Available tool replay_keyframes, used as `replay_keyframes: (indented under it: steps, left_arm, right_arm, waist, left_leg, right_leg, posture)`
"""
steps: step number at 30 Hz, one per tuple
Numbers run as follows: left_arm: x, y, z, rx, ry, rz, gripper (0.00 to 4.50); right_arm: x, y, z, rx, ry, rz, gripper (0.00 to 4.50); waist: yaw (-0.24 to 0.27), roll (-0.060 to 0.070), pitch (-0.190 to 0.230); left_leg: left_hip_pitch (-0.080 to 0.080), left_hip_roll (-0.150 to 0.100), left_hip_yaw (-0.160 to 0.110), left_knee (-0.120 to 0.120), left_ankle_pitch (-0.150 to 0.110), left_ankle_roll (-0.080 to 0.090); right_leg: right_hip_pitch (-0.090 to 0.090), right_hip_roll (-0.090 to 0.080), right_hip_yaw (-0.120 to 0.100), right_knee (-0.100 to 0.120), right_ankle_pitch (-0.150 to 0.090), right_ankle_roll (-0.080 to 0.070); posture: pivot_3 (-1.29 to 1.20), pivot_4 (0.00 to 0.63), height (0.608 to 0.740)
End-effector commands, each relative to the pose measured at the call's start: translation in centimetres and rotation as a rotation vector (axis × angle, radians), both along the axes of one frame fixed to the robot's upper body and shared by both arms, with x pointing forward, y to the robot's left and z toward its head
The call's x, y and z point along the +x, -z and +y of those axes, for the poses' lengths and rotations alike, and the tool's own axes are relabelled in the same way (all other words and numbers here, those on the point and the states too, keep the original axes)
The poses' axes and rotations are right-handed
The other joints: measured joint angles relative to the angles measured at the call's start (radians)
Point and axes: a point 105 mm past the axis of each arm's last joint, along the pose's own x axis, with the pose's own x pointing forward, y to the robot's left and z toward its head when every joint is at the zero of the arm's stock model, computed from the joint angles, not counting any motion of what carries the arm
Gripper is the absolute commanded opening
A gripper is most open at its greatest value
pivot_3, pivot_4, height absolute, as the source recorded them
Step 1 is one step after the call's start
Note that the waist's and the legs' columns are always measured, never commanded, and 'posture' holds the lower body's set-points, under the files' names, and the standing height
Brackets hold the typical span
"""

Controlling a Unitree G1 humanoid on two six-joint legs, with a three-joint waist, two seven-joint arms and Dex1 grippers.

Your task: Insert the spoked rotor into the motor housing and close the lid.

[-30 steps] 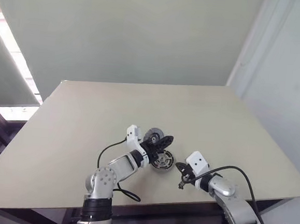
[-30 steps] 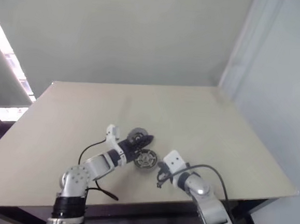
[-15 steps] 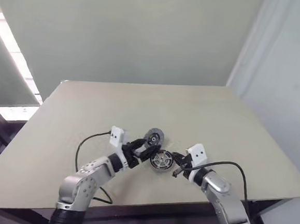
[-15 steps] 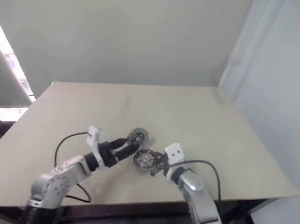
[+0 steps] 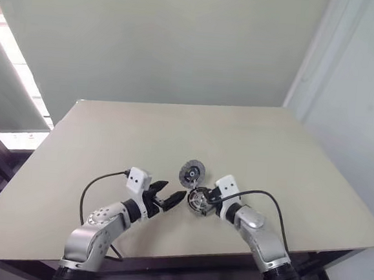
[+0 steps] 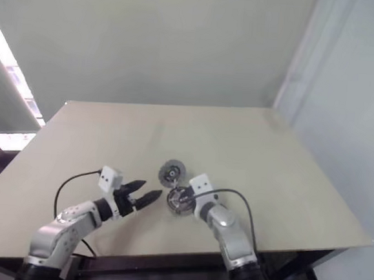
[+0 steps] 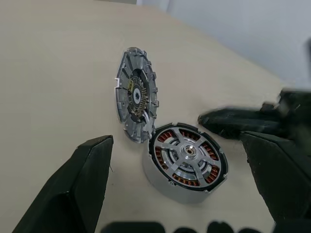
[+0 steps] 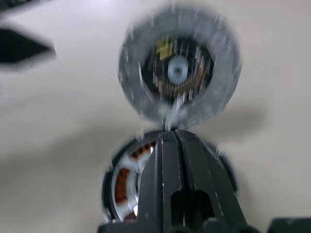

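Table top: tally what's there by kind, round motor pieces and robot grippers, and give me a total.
Round motor pieces: 2, the lid and the motor housing
Grippers: 2, left gripper and right gripper
Total: 4

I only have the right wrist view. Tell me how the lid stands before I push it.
Observer: The left wrist view shows the lid standing on edge, its lower rim against the motor housing.
Operator: Report what's inside the housing.
Observer: The spoked rotor sits within the copper ring.
Operator: Give me the left arm.
Observer: The left end effector is open, beside the parts and touching neither. Your right end effector is shut, close by the housing's right side.
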Motion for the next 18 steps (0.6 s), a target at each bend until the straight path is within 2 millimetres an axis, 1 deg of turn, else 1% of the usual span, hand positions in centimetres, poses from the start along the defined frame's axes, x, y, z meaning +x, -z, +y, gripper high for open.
replay_keyframes:
  steps: [1, 3, 4, 8, 11, 13, 16, 18]
  left_arm:
    - [0.4, -1.0, 0.1, 0.023, -0.004, -0.05, 4.48]
    - [0.5, -0.7, 0.5, 0.054, -0.014, -0.051, 4.48]
    - [0.5, -0.6, 0.6, 0.06, -0.017, -0.05, 4.48]
    - [0.5, -0.3, 0.6, 0.056, -0.017, -0.042, 4.48]
    - [0.4, 0.0, 0.7, 0.058, -0.019, -0.034, 4.5]
    - [0.3, 0.3, 0.9, 0.057, -0.024, -0.025, 4.5]
    - [0.1, 0.5, 1.1, 0.057, -0.028, -0.018, 4.5]
    - [-0.1, 0.8, 1.3, 0.062, -0.03, -0.01, 4.5]
  right_arm:
    - [-0.1, 1.2, 0.2, -0.054, -0.035, 0.009, 0.0]
    - [0.0, 1.7, -0.1, -0.068, -0.022, 0.033, 0.0]
    - [0.1, 1.5, -0.2, -0.062, -0.018, 0.028, 0.0]
    - [0.5, -0.3, -0.1, -0.009, -0.023, -0.004, 0.0]
    - [0.4, -1.4, -0.1, 0.008, -0.05, -0.018, 0.65]
    - [-0.3, -2.0, 0.0, -0.015, -0.11, -0.028, 1.28]
    - [-0.7, -3.2, -0.2, -0.031, -0.13, -0.072, 2.37]
    - [-1.4, -3.4, -0.4, -0.105, -0.185, -0.1, 3.09]
  waist:
    - [0.0, 0.0, 0.0]
    - [0.0, 0.0, 0.0]
    - [-0.001, 0.0, 0.0]
    - [-0.001, 0.0, 0.0]
    - [-0.001, 0.0, 0.0]
    - [0.0, 0.001, 0.0]
    - [0.0, 0.0, 0.0]
    - [0.0, 0.001, 0.0]
  left_leg:
    - [0.0, 0.0, 0.0, 0.0, 0.0, 0.0]
    - [0.001, 0.0, 0.0, 0.0, 0.0, 0.0]
    - [0.001, 0.0, 0.0, 0.0, 0.0, 0.0]
    - [0.004, 0.0, 0.0, 0.0, 0.0, 0.0]
    - [0.004, 0.0, 0.0, 0.0, 0.0, 0.0]
    - [0.004, 0.0, 0.0, 0.0, 0.0, 0.0]
    - [0.003, 0.0, 0.0, 0.0, 0.0, 0.0]
    - [0.003, 0.0, 0.0, 0.0, 0.0, 0.0]
  right_leg:
    - [0.0, 0.0, 0.0, 0.0, 0.0, 0.0]
    - [0.0, 0.0, 0.0, 0.001, 0.0, 0.0]
    - [0.001, 0.0, 0.0, 0.001, 0.0, 0.0]
    - [0.003, 0.0, 0.0, 0.001, 0.0, 0.0]
    - [0.003, 0.0, 0.0, 0.001, 0.0, 0.0]
    - [0.003, 0.0, 0.0, 0.0, 0.0, 0.0]
    - [0.003, 0.0, 0.0, 0.0, 0.0, 0.0]
    - [0.002, 0.0, 0.0, 0.0, 0.0, 0.0]
  posture:
    - [0.0, 0.0, 0.74]
    - [0.0, 0.0, 0.74]
    - [0.0, 0.0, 0.74]
    - [0.0, 0.0, 0.74]
    - [0.0, 0.0, 0.74]
    - [0.0, 0.0, 0.74]
    - [0.0, 0.0, 0.74]
    - [0.0, 0.0, 0.74]
